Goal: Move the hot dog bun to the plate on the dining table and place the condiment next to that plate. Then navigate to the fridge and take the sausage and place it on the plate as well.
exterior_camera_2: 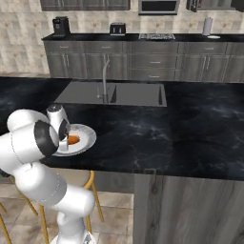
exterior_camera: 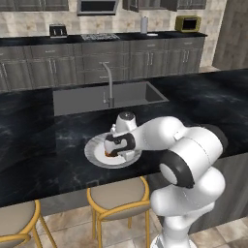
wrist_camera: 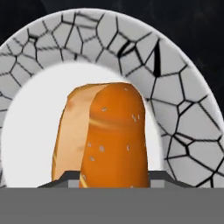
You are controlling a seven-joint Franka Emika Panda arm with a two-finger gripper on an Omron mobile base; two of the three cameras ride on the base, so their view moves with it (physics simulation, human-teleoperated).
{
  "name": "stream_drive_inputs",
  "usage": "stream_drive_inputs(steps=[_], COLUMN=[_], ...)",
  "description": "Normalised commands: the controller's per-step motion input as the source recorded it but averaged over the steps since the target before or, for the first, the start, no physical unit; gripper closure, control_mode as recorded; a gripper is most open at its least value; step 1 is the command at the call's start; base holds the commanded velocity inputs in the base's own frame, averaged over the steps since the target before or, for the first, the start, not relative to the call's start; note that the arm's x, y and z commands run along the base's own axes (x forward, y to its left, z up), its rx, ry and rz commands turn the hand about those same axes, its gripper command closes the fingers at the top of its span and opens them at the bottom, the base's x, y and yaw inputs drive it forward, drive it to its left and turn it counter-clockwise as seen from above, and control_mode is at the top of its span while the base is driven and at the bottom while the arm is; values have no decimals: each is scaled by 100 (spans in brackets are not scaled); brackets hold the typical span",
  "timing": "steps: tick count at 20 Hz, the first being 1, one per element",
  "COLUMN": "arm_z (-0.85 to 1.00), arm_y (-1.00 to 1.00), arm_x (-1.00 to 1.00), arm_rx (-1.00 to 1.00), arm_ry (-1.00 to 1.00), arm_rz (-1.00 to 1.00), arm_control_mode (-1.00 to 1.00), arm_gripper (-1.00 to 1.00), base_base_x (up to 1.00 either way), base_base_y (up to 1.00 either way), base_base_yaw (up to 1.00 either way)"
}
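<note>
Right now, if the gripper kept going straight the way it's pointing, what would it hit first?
The gripper is shut on the hot dog bun, pointing down at the plate. Going on, the bun would likely meet the plate's white centre first, though the remaining gap is hard to judge.

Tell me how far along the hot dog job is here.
Nearly done: the hot dog bun is over the white centre of the plate on the dining table, the gripper shut on it, not released. Left: the condiment beside the plate, then the sausage from the fridge.
</note>
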Motion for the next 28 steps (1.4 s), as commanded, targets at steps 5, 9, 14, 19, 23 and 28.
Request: stream_drive_inputs(steps=[5,9,14,19,23,28], arm_z=[-9,-8,-15,-22,-27,-26], arm_y=[0,0,1,4,3,1], arm_x=[33,35,22,19,15,9], arm_rx=[0,0,0,0,0,0], arm_ry=[0,0,0,1,6,4], arm_rz=[0,0,0,0,0,0], arm_control_mode=[-100,-100,-100,-100,-100,-100], arm_gripper=[100,100,100,100,100,-100], base_base_x=[0,0,0,0,0,0], base_base_y=[0,0,0,0,0,0], base_base_yaw=[0,0,0,0,0,0])
